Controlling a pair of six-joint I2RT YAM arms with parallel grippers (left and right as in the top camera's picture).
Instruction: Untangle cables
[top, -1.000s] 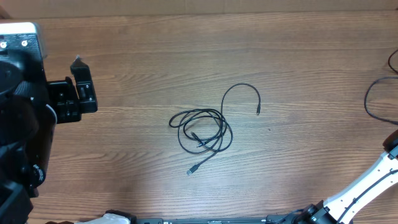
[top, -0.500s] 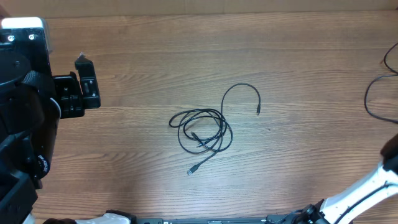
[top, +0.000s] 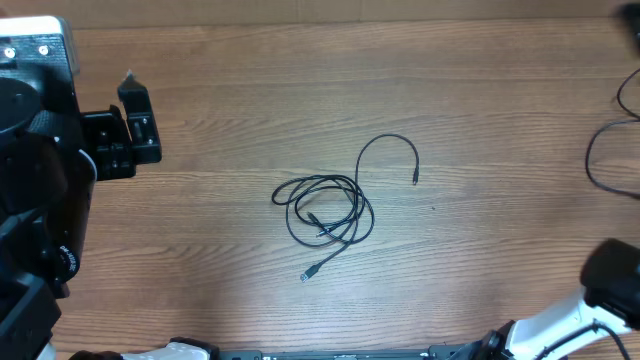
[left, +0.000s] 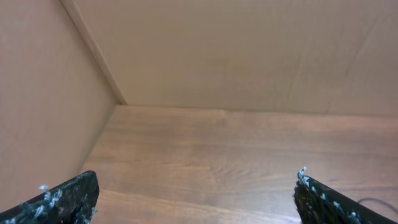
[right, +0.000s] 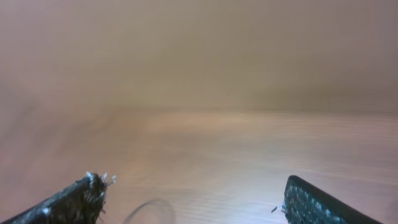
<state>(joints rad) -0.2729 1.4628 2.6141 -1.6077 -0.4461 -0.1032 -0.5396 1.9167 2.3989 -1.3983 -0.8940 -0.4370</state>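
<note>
a: overhead, starting at the left: the left arm (top: 40, 180) sits over the far-left side of the table (top: 220, 80), well apart from everything. the left gripper (left: 196, 177), seen by its own camera, has its fingers (left: 68, 196) spread wide, with only bare wood and a wall between them.

b: and the cables (top: 325, 210)?

a: middle of the table, nothing touching them. it's a flat bunch of overlapping loops. one tail arcs up to the right and ends in a plug (top: 414, 178), and another plug end (top: 306, 274) pokes out at the lower left. i can't tell how many cords there are, or which strand lies over which.

b: the right side?

a: the right gripper (right: 193, 183) is spread open too, holding nothing. from above i only see part of the right arm (top: 610, 275) in the lower right corner. a thicker black cable (top: 598, 165) loops in at the right edge, and the right gripper has just let go of that one.

b: so what worries you?

a: the untangling isn't finished, i'd say. the cords are thin and lie flat, so fingers could close on air or scrape the wood. a pull on the middle of the bunch could cinch the loops into a knot. with nothing pinning it, the whole bunch might just slide along. and the right arm reaching in could snag that thick cable.
</note>
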